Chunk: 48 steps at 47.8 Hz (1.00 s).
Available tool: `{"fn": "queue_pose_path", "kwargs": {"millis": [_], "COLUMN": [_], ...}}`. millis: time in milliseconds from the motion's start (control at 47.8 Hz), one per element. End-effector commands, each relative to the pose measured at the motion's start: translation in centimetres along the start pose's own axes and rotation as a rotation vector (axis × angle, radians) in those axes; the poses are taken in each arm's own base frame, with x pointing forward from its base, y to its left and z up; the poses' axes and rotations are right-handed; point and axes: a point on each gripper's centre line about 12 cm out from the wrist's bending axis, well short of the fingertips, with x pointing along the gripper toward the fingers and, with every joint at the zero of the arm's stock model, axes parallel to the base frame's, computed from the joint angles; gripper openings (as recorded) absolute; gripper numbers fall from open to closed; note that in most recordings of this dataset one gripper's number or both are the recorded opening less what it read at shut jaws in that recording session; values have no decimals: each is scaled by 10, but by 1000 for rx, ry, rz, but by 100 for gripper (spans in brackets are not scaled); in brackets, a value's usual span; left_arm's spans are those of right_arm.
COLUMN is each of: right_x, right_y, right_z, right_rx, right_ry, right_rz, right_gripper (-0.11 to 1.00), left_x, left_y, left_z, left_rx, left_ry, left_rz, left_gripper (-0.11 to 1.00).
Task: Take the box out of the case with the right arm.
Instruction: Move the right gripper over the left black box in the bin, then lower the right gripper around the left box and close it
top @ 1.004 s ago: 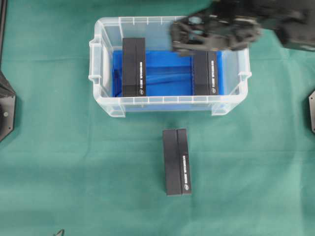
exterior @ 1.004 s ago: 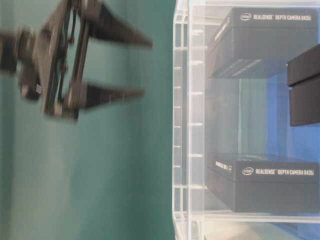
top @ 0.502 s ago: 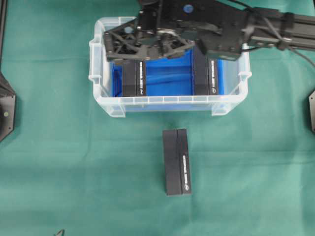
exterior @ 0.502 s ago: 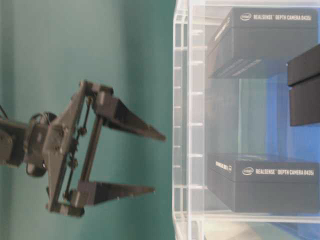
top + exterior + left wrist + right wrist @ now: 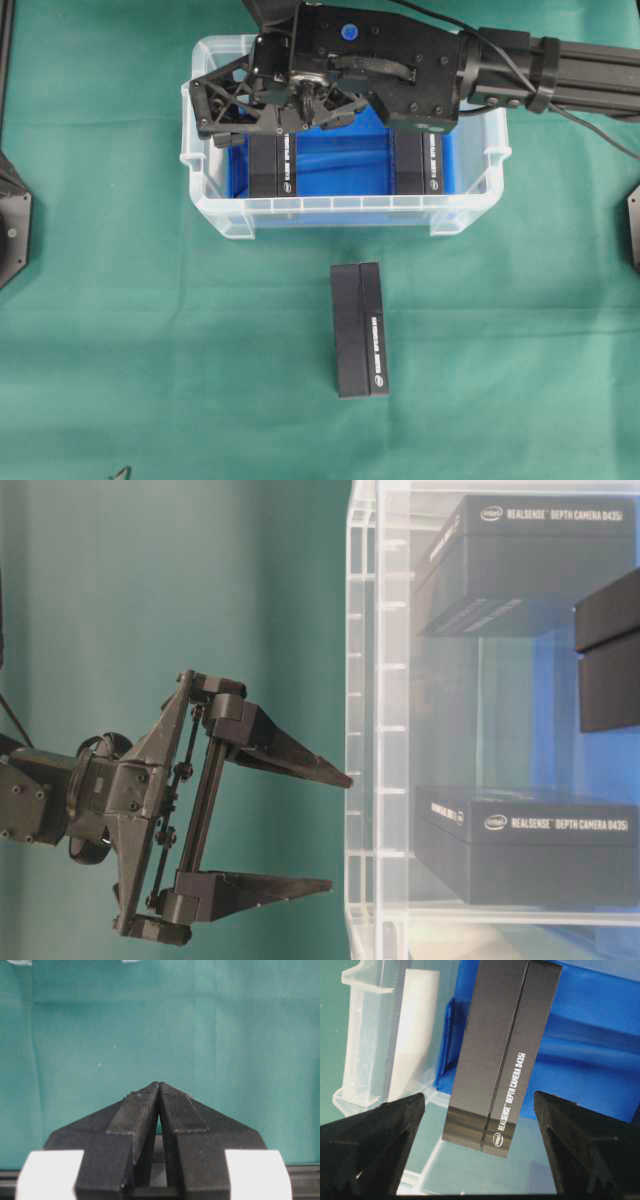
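Note:
The clear case (image 5: 340, 208) with its blue lining holds two black boxes, one at the left (image 5: 272, 168) and one at the right (image 5: 420, 165). My all-black right arm reaches across the case, and its gripper (image 5: 203, 112) hangs open over the left end. From table level the gripper (image 5: 340, 832) points at the case wall (image 5: 365, 730), just above the rim. In the right wrist view the left box (image 5: 502, 1055) lies below, centred between the spread fingers (image 5: 375, 1135), untouched. My left gripper (image 5: 159, 1084) is shut and empty over bare cloth.
A third black box (image 5: 360, 330) lies on the green cloth in front of the case. Dark arm mounts sit at the left edge (image 5: 12, 220) and right edge (image 5: 634, 225) of the table.
The right gripper has swept left from the case's right side to above the left box and has come down closer to the rim. Its jaws have stayed wide.

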Motion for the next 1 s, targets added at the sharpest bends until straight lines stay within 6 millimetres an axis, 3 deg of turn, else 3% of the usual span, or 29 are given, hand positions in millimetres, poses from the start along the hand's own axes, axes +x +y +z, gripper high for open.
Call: {"fn": "queue_pose_path", "kwargs": {"millis": [0, 983], "right_x": [-22, -19], "right_y": [4, 9], "right_z": [3, 3], "right_rx": [-8, 12], "right_ry": [-13, -18], "right_rz": [50, 81], "right_gripper": [92, 95], "left_x": [-8, -7], "left_y": [-1, -1], "left_z": [6, 7], "left_rx": [2, 1], "left_ry": [-29, -26], "left_rz": [-3, -2], "left_gripper": [0, 0]}}
